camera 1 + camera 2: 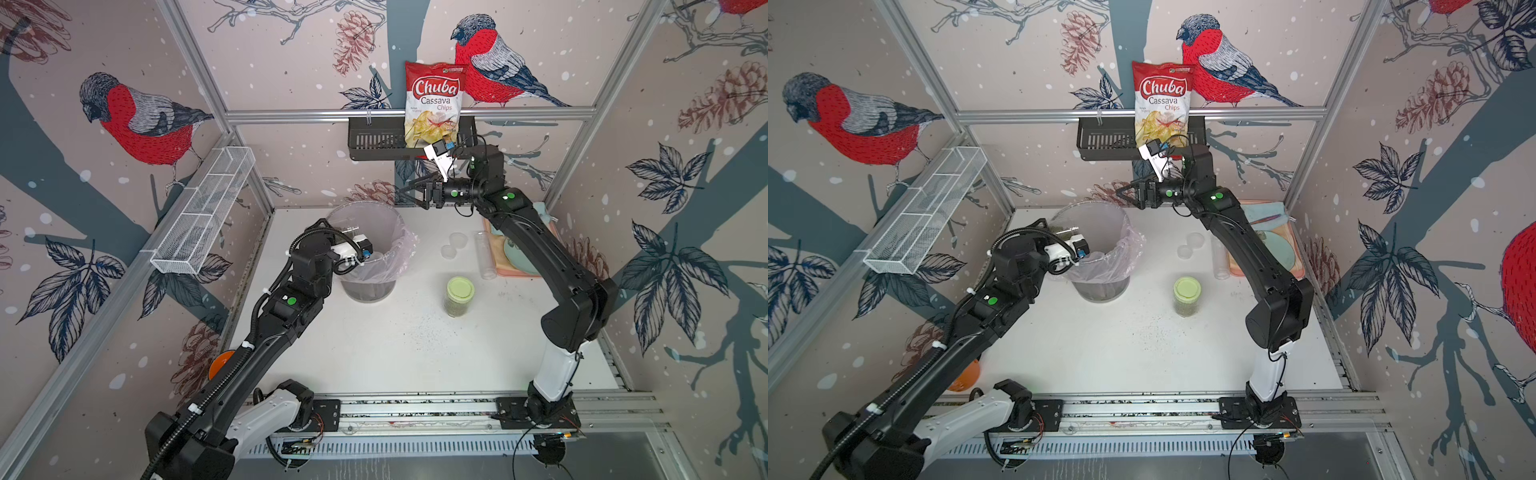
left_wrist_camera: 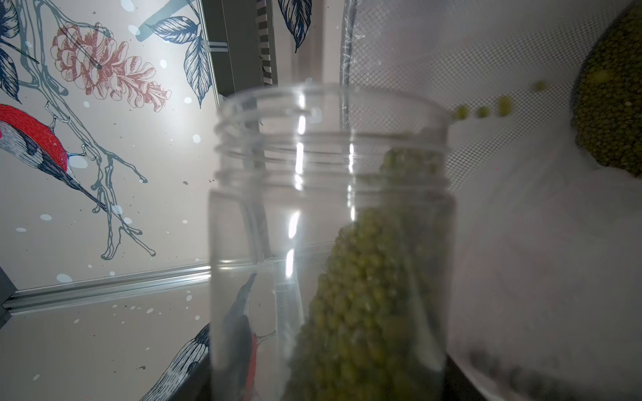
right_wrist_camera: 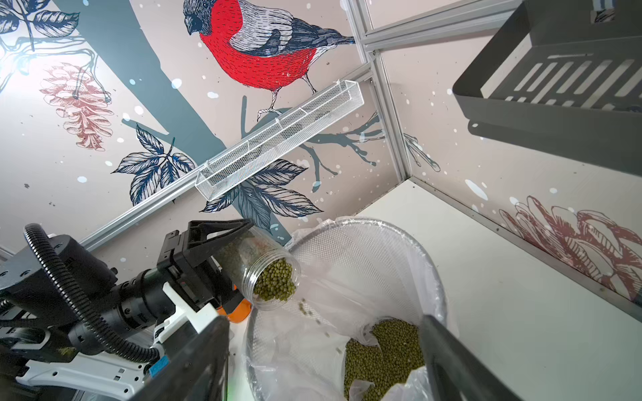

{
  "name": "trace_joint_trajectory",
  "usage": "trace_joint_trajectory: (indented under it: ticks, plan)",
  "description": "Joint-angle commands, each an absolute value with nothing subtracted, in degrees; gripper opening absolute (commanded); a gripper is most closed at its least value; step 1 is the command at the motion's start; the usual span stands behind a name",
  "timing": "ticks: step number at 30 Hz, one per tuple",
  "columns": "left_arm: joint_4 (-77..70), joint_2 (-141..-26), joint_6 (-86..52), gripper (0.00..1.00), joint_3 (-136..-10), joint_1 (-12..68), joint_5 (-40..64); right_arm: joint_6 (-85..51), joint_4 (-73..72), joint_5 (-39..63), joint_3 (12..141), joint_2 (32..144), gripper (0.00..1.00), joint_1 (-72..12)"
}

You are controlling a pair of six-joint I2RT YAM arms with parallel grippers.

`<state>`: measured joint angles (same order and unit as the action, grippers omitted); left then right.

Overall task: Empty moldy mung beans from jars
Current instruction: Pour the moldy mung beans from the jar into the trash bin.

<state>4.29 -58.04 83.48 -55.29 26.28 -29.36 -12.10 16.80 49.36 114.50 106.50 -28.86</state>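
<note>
My left gripper (image 3: 243,258) is shut on a short clear jar (image 3: 264,274) and holds it tilted, mouth down, over the rim of the bag-lined bin (image 3: 364,225). Mung beans (image 2: 368,295) lie along the jar's lower side, and a few are falling from its mouth. A heap of mung beans (image 3: 385,347) lies in the bag. My right gripper (image 1: 411,196) hovers open and empty above the bin's far side. A jar with a pale green lid (image 1: 459,297) stands on the table with beans inside. A long clear tube (image 1: 485,255) lies by the tray.
Two clear lids (image 1: 455,243) lie near the tube. A pink tray (image 1: 498,266) with a teal plate sits at the back right under my right arm. Black specks (image 1: 424,328) dot the table. A black basket (image 1: 374,139) with a chips bag and a white mesh shelf (image 1: 203,212) hang on the walls.
</note>
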Motion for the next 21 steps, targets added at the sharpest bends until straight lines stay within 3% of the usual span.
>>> trace_joint_trajectory:
  ticks: [1, 21]
  plan:
    - [1.73, -58.08, 85.58, 0.09, -56.83, 25.75, -26.89, -11.42, 16.13, 49.50, 114.93, 106.30, 0.86, -28.99]
    - [2.72, -59.24, 88.27, 0.08, -58.54, 25.40, -24.01, -12.09, 18.91, 48.96, 118.89, 107.62, 0.85, -29.17]
